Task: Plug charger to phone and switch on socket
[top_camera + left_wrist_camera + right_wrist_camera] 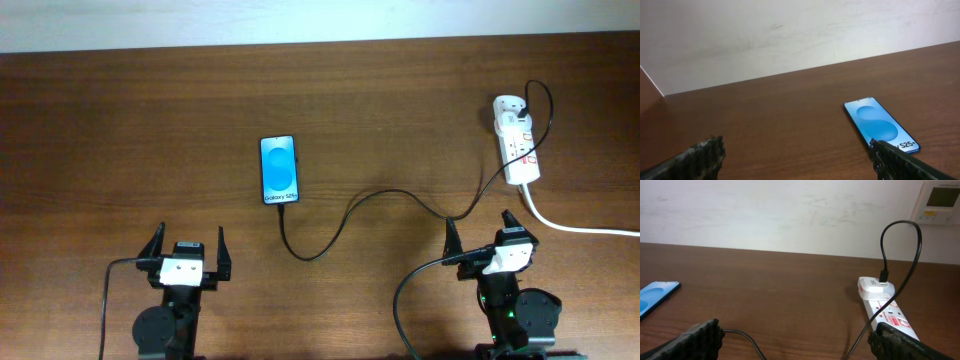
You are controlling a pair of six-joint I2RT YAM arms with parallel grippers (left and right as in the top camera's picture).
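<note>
Left hand [188,240] and right hand [480,228] gape empty; a sloppy pinch on the thin charger [340,222] may shove the phone [280,170].

Blue-screened phone [880,122] flat on brown table [780,115], white wall [765,35] behind, left pincer [796,150] spread wide

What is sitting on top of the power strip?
A white adapter is plugged into the far end of the socket. The charger cable rises from it and loops back across the strip. The outlet beneath the adapter is hidden.
</note>
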